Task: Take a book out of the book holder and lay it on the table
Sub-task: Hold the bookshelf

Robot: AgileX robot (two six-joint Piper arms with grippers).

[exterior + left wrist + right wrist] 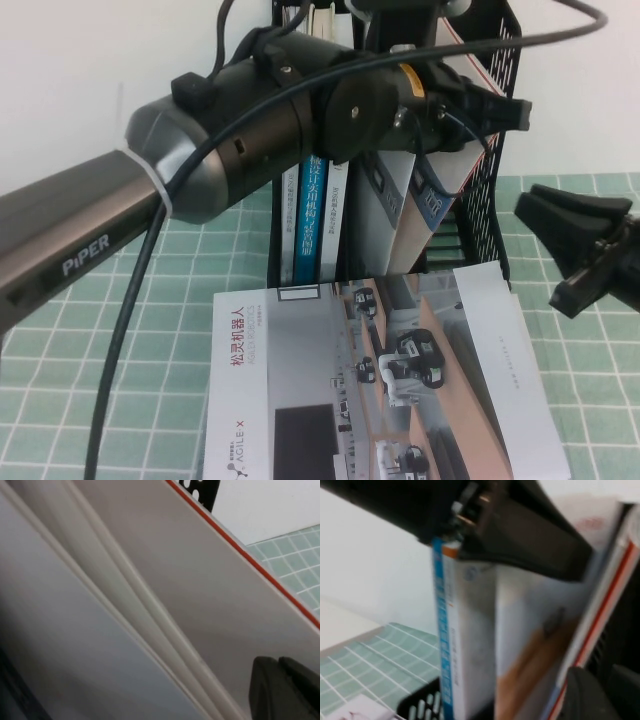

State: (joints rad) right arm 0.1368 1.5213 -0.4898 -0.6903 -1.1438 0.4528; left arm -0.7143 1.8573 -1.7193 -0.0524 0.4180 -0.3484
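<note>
A black mesh book holder [497, 60] stands at the back of the table with several upright books. My left gripper [470, 105] reaches into its top and is shut on a grey book with a blue spine [425, 205], which leans to the right. In the left wrist view one finger [280, 690] presses on a book cover with a red edge [210, 580]; the other finger is right beside it. The right wrist view shows the blue-spined book [470, 630] under the left gripper. My right gripper [565, 250] hangs open and empty to the right of the holder.
A large printed brochure [370, 380] lies flat on the green checked mat [180, 260] in front of the holder. Blue and white books [312, 220] stand in the holder's left part. A white wall is behind. The left arm's cable [130, 320] hangs over the mat.
</note>
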